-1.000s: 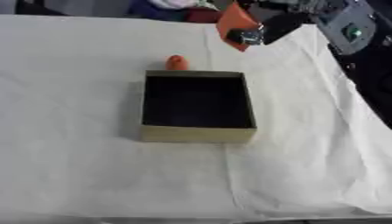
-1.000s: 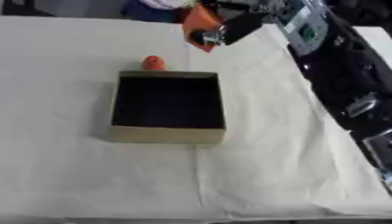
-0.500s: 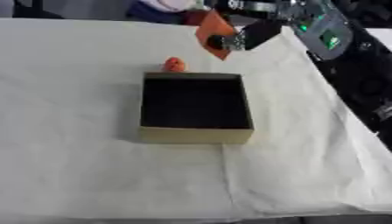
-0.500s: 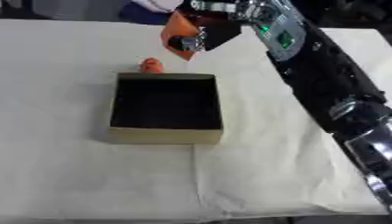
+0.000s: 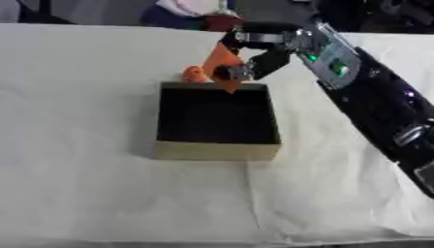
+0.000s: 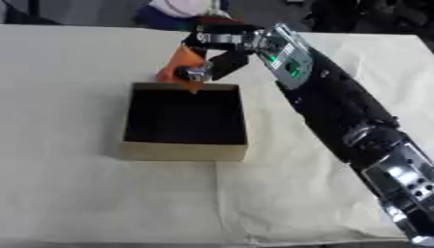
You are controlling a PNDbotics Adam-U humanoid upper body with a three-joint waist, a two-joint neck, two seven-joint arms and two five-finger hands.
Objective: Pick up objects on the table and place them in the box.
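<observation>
An open cardboard box (image 5: pixel 216 150) with a dark inside sits in the middle of the white-clothed table. My right hand (image 5: pixel 254 60) reaches in from the right and hangs over the box's far rim, shut on a flat orange object (image 5: pixel 222 62) whose lower tip points down at the rim. A small round orange object (image 5: pixel 194 74) lies on the cloth just behind the box's far left corner. My left hand shows in neither view.
The white cloth (image 5: pixel 76 97) covers the table, with open cloth left of and in front of the box. My right arm (image 6: pixel 339 111) crosses the right side. A person's clothing (image 5: pixel 191 12) shows at the far edge.
My right hand has carried the flat orange object left and down, from behind the box's right half to just above the box's far rim.
</observation>
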